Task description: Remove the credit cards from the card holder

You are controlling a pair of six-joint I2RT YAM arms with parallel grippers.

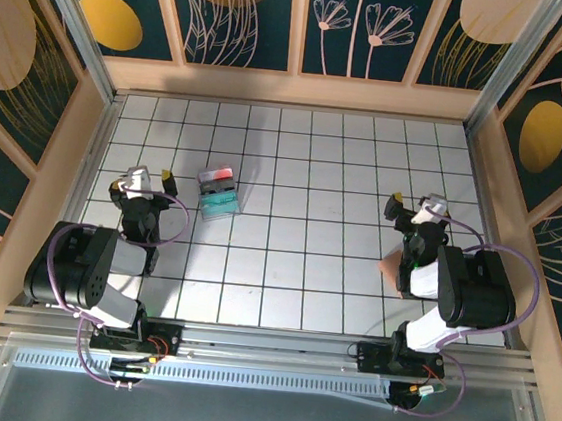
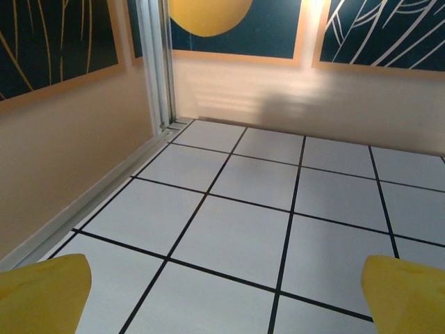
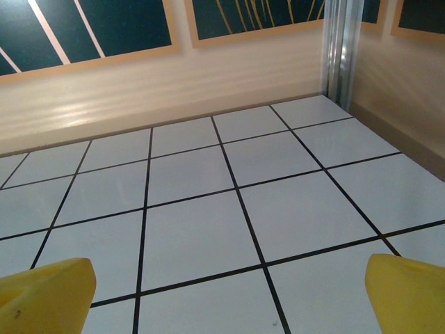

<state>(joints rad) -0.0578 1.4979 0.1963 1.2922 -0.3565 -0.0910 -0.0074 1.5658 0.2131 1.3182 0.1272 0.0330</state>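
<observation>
Currently both arms sit low by the near edge of the white, black-gridded worktop (image 1: 294,282), well apart from each other. The left pincer (image 1: 143,182) stands spread wide: in its wrist view the yellow fingertips (image 2: 43,296) sit at the two bottom corners with bare tile between them. The right pincer (image 1: 420,204) is spread just as wide, its yellow fingertips (image 3: 46,296) likewise at the corners over bare tile. Neither pinches anything. A flat, pale tan-pink piece (image 1: 387,267) lies on the worktop against the left side of the right arm. That arm covers most of it, so its shape and kind cannot be told. A small clear box (image 1: 218,193) with red at its far end and teal at its near end lies just right of the left pincer. It is turned slightly off the grid lines and well apart from the tan-pink piece.
</observation>
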